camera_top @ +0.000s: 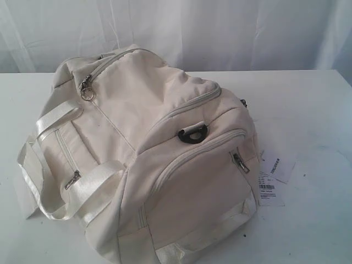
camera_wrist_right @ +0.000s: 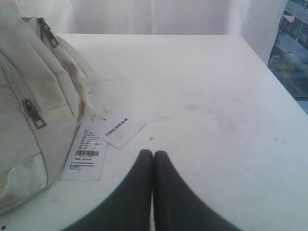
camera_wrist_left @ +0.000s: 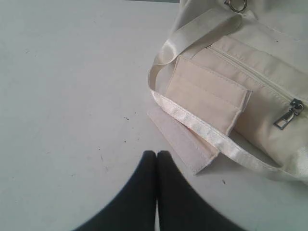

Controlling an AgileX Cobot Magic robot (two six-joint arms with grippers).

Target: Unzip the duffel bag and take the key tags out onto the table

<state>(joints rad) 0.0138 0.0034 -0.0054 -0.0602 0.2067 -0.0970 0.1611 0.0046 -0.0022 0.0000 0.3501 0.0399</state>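
The cream-white duffel bag [camera_top: 148, 159] lies on the white table [camera_top: 308, 110] with all its zippers shut; a ring pull [camera_top: 87, 93] hangs at the top zipper's far end. The key tags are hidden from every view. Neither arm shows in the exterior view. My left gripper [camera_wrist_left: 157, 153] is shut and empty over bare table, a short way from the bag's handle strap [camera_wrist_left: 202, 127] and side pocket zipper pull [camera_wrist_left: 288, 114]. My right gripper [camera_wrist_right: 153, 153] is shut and empty too, beside the bag's end [camera_wrist_right: 29, 110], close to the paper tags.
Two white paper tags, one with a barcode [camera_wrist_right: 85, 155] and one printed [camera_wrist_right: 118, 128], lie on the table by the bag's right end [camera_top: 272, 176]. A black D-ring [camera_top: 192, 133] sits on the bag. White curtain [camera_top: 220, 27] hangs behind the table.
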